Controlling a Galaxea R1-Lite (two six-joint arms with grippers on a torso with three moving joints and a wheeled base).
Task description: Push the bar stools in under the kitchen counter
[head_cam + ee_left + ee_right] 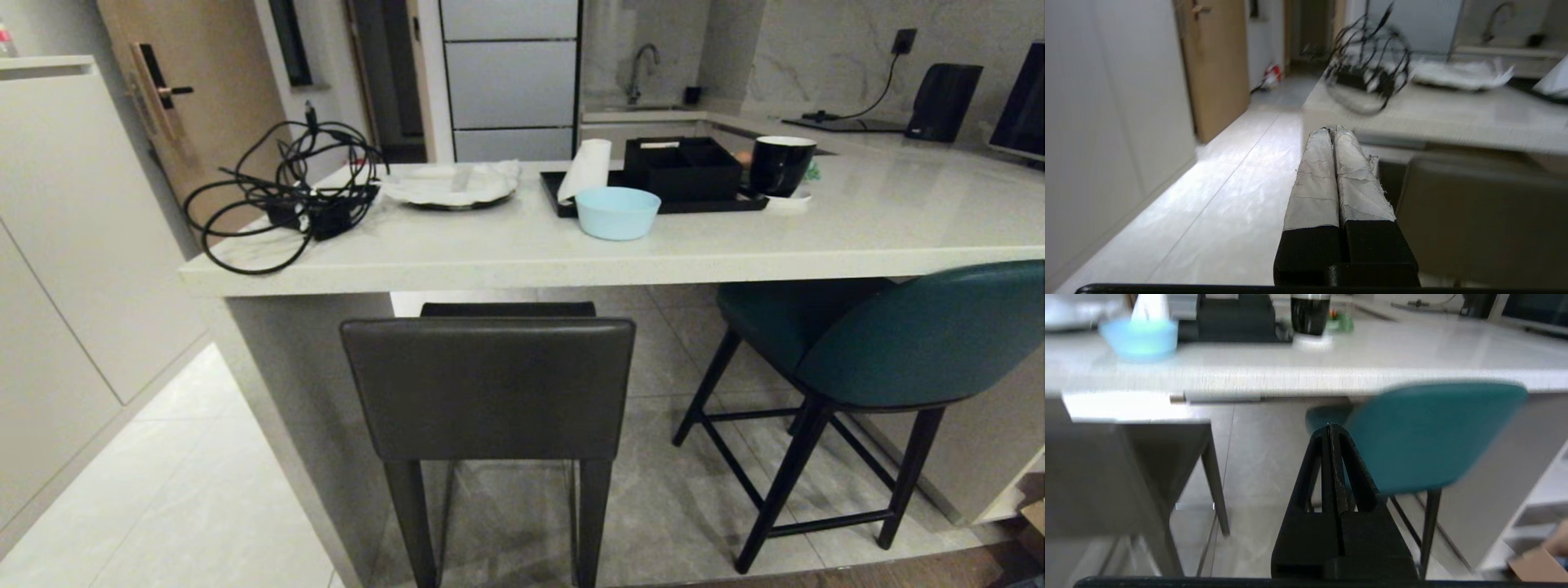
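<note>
With both the left gripper (pixel 1334 130) and right gripper (pixel 1329 426) clenched empty, I'd press squarely on each stool's backrest, grey stool (pixel 490 388) first, teal stool (pixel 914 335) straightened toward the counter (pixel 620 261).

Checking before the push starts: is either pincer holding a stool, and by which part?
Nothing is held. The left pincer and right pincer are both shut on air, short of the grey stool and teal stool.

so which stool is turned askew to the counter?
The teal stool, at the robot's right: its curved backrest angles away from the counter edge. The grey-brown square-backed stool faces the edge squarely.
</note>
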